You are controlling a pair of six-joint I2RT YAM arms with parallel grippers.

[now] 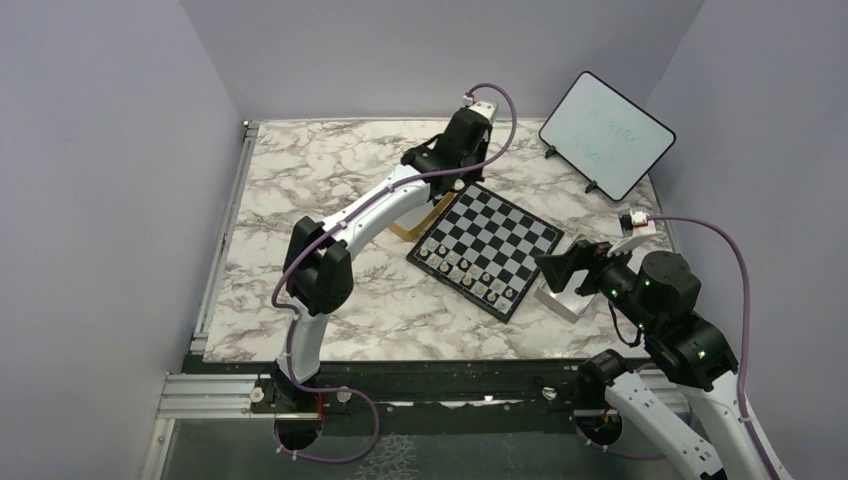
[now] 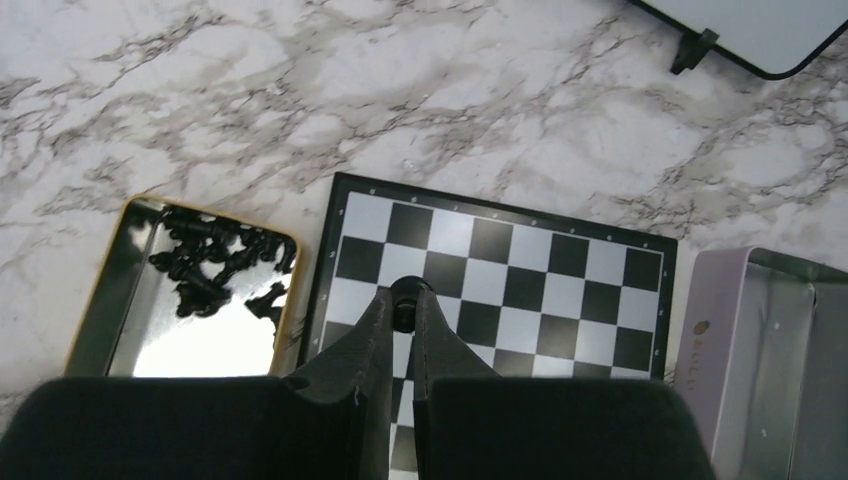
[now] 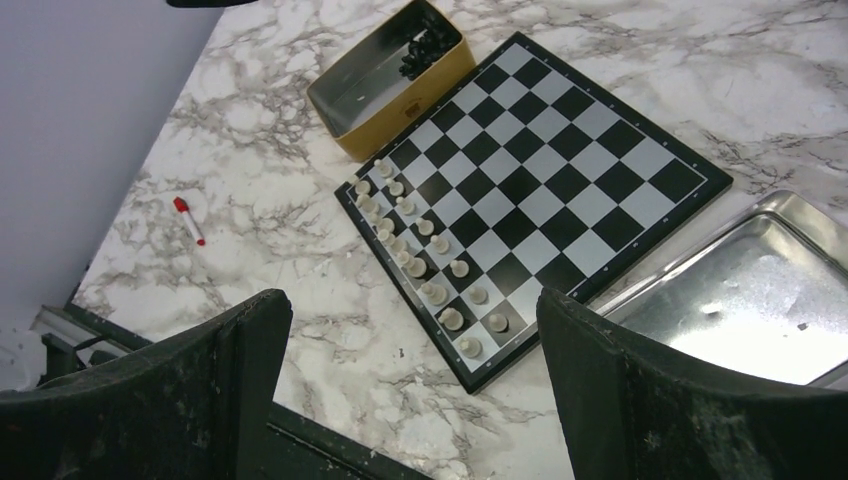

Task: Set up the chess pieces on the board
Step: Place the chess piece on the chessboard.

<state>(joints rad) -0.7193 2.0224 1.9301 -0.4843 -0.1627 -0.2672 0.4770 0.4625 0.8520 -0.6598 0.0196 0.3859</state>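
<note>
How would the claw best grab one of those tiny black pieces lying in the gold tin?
Probably from straight above, since the walls of the gold tin block any sideways reach. The black pieces lie tangled on their sides, so pick the outlying piece at the heap's edge and pinch across its thin body.
</note>
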